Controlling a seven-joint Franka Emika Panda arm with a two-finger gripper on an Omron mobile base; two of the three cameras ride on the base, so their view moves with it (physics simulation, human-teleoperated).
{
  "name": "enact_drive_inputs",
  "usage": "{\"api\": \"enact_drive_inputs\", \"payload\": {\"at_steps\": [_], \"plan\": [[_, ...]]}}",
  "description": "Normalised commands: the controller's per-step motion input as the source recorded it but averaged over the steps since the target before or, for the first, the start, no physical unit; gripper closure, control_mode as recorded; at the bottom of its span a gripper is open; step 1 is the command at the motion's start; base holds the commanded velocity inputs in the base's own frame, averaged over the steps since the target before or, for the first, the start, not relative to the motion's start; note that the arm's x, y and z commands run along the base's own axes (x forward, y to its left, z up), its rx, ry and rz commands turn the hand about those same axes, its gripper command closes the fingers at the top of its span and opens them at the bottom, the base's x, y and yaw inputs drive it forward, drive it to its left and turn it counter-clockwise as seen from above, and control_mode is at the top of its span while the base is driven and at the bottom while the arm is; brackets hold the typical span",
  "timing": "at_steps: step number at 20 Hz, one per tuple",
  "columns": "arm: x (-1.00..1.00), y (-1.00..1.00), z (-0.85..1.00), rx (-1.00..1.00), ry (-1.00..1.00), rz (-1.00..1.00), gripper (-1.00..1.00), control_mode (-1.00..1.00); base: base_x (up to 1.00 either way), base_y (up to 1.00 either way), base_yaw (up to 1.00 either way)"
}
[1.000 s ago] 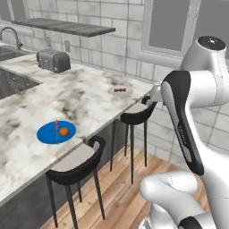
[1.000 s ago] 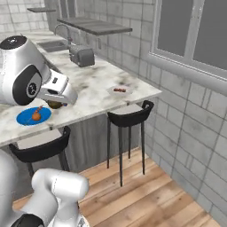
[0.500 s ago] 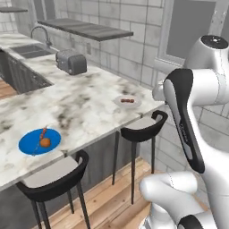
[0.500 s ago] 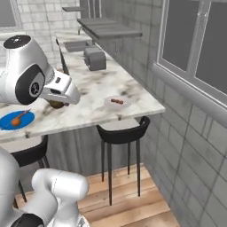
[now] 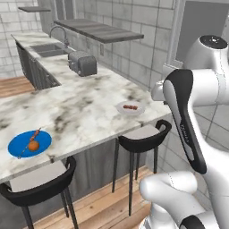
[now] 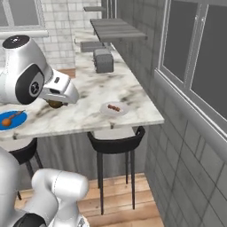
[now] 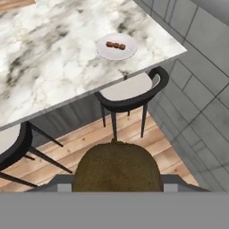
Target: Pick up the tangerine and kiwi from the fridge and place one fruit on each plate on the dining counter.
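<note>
Gripper [image 7: 117,185] is clamped on the kiwi [image 7: 117,167]: in the hand view the brown ball sits at bottom centre, between the tips. In the right base view the same fruit shows as a dark lump under the white hand [image 6: 56,91], left of centre, higher than the dining counter [image 6: 88,95] edge.

Tangerine [image 5: 33,145] is done: it rests on the blue plate [image 5: 20,147] at lower left of the left base view, beside a thin brown stick (skewer, probably).

Grey-white plate [image 5: 129,108] is the open slot. It sits near the counter's corner, centre-right in the left base view and top centre in the hand view, carrying only small brown bits, no fruit.

Hand view looks down past the kiwi at wood floor and a black stool [image 7: 129,91], so the fruit hangs off the counter edge, well apart from that plate.

My read: about half done. Left: carry over the pale plate, lower, release. Fridge can't be placed from these views.
</note>
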Motion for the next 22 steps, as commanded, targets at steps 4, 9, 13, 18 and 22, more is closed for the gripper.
{"api": "enact_drive_inputs", "payload": {"at_steps": [4,9,13,18,22], "plan": [[0.00,0.00,0.00,0.00,0.00,0.00,1.00,1.00,0.46,-0.17,0.05],[0.00,0.00,0.00,0.00,0.00,0.00,1.00,1.00,0.63,-0.37,-0.01],[0.00,0.00,0.00,0.00,0.00,0.00,1.00,1.00,0.57,-0.43,-0.13],[0.00,0.00,0.00,0.00,0.00,0.00,1.00,1.00,0.89,0.02,-0.04],[0.00,0.00,0.00,0.00,0.00,0.00,1.00,1.00,0.54,0.03,0.00]]}}
